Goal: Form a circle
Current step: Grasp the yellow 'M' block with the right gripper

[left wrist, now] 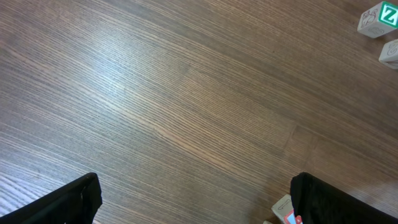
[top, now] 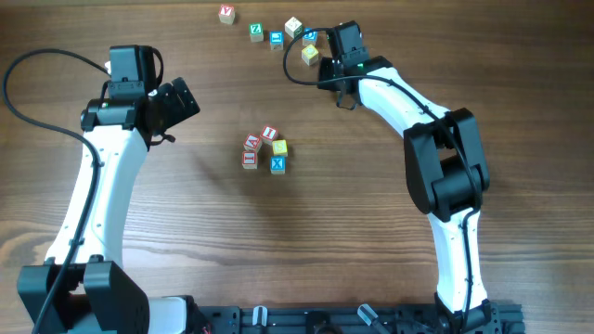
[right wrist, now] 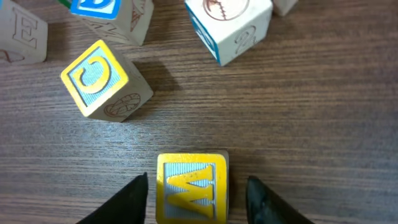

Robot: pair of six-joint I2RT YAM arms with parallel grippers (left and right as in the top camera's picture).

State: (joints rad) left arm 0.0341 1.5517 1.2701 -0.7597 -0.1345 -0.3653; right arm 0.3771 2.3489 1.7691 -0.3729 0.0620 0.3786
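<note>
L gripper [left wrist: 196, 186] hangs over the bare table [left wrist: 186, 93], jaws spread wide, holding nothing. R gripper [right wrist: 196, 196] is at the far loose cubes [top: 276, 37], fingers [right wrist: 134, 199] either side of the yellow W cube [right wrist: 191, 186], small gaps both sides, not pinching. The circle [top: 277, 147] sits mid-table btwn the arms, well apart from both.

Left arm [top: 97, 186], right arm [top: 399, 97]: white links, black joints, black cables [top: 37, 56]; green light [top: 358, 65] on right.
</note>
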